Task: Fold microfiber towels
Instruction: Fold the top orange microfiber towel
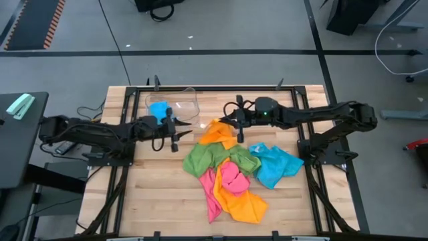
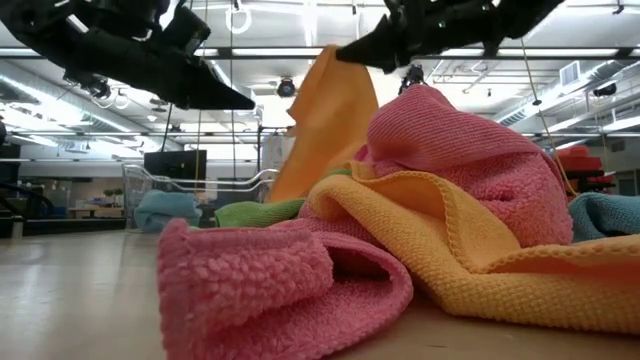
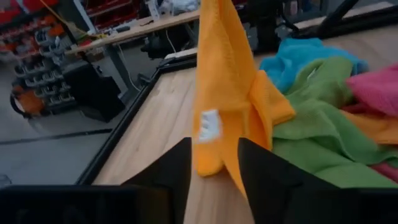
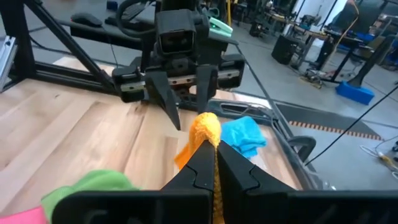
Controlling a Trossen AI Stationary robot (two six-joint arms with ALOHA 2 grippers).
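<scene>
Microfiber towels (image 1: 231,175) lay in a loose heap of orange, green, pink and blue cloths on the wooden slat table (image 1: 147,194), around its middle and close to the clear plastic bin (image 1: 175,107) at the far edge. A folded blue towel (image 1: 159,109) sat inside that bin; in the right wrist view it showed as a bright blue bundle (image 4: 244,135) behind the raised cloth. The right gripper (image 4: 214,163) was clenched on the top edge of one orange-yellow microfiber towel (image 1: 219,132), which hung from it with its lower end trailing onto the heap. The left gripper (image 3: 213,163) hovered just beside that hanging towel (image 3: 227,93) with its jaws parted and nothing between them; a small white label (image 3: 208,126) faced it. In the low view a pink towel (image 2: 285,285) and an orange one (image 2: 480,250) filled the foreground and blocked most of the table behind; both grippers were cut off at the top there. The heap's lower layers were hidden by overlap, so the number of cloths could not be counted. Fabric looked nubbly and soft, creased and unfolded.
</scene>
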